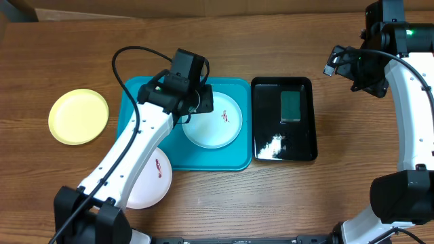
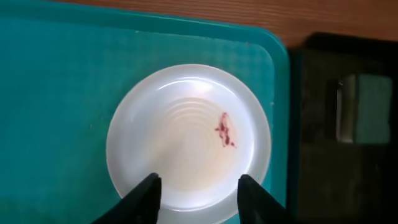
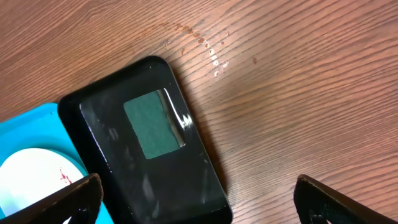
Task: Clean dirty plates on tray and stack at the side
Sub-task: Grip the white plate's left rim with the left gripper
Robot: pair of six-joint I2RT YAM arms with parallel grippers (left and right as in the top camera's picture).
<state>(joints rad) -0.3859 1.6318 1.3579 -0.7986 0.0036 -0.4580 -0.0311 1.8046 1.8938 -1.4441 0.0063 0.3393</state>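
Smeared plate (image 2: 186, 137) on the tray (image 2: 62, 93), left claw (image 2: 198, 193) poised above
Half-parted and gripping nothing, the left claw straddles the plate's near rim, probably lining up to steady it for wiping; the right claw (image 3: 199, 199), right of the tray, gapes wide and empty.

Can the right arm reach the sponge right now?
Probably yes: the sponge lies uncovered in the black tray, the right gripper hangs open nearby, and the left arm is over the blue tray.
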